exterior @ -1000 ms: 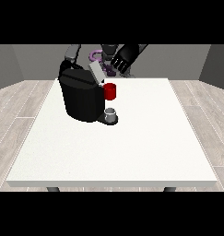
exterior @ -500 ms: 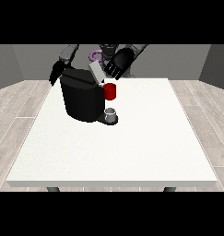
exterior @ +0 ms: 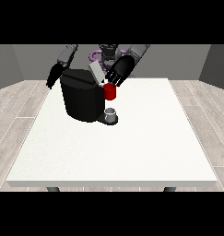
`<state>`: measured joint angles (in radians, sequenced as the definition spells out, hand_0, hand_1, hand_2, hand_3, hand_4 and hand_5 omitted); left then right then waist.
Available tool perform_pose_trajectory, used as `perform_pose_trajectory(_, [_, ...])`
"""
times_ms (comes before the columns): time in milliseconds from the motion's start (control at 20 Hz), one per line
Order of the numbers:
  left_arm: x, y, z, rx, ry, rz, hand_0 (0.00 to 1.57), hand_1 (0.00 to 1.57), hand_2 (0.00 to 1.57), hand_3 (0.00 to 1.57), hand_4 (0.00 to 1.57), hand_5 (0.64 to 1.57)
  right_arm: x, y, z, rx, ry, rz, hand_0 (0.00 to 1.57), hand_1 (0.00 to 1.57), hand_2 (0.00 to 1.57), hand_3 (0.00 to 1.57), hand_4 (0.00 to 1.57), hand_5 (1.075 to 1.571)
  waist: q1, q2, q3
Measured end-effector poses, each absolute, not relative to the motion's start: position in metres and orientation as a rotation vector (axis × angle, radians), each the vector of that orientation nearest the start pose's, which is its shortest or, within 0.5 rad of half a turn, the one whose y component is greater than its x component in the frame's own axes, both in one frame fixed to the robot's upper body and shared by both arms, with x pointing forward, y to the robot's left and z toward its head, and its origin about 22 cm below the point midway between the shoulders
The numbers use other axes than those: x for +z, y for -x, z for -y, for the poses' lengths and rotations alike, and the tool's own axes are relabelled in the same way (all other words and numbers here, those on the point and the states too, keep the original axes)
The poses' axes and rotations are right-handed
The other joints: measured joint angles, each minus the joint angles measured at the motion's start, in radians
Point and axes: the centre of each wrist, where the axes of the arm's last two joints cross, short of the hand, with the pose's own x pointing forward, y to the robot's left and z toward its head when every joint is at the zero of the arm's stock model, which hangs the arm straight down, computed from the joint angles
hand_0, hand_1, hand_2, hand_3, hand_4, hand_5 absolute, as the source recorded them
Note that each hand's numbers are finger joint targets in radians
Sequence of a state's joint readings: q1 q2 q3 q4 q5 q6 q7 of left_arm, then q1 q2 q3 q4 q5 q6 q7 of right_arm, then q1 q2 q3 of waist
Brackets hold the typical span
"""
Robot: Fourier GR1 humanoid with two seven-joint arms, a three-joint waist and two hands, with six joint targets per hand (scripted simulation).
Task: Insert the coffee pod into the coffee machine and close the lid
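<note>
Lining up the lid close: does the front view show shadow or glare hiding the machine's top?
Front view: lighting even, no glare on the white table; the black coffee machine shows little surface detail; the hand at the view's right is beside the raised lid and leaves it in plain view.

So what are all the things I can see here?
Coffee machine: one, black, on the table towards the robot's end, at the view's left.
Lid: one, grey, tilted up on top of the machine.
Red part: one, on the machine's front.
Cup: one, small, grey, under the red part.
Table: one, white, large.
Robot hand at the view's right: black, just right of the lid, above the red part.
Robot hand at the view's left: black, beside the machine.
</note>
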<state>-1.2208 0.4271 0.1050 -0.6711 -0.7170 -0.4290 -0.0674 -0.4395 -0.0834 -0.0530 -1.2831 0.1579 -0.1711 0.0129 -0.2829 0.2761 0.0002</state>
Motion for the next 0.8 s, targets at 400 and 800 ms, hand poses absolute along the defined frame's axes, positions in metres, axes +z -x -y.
perform_pose_trajectory(400, [0.262, -0.463, -0.234, -1.127, -0.599, 1.537, 1.17, 1.17, 1.23, 1.19, 0.42, 1.571, 0.054, -0.345, 0.212, 0.121, 0.251, 1.701, 0.00, 0.00, 0.00, 0.00, 0.00, 1.571, -0.006, 0.012, -0.0002])
perform_pose_trajectory(800, [0.275, -0.463, -0.238, -1.123, -0.630, 1.569, 1.21, 1.21, 1.24, 1.21, 0.36, 1.571, 0.058, -0.348, 0.211, 0.118, 0.253, 1.706, 0.00, 0.00, 0.00, 0.00, 0.00, 1.571, -0.011, 0.029, -0.0003])
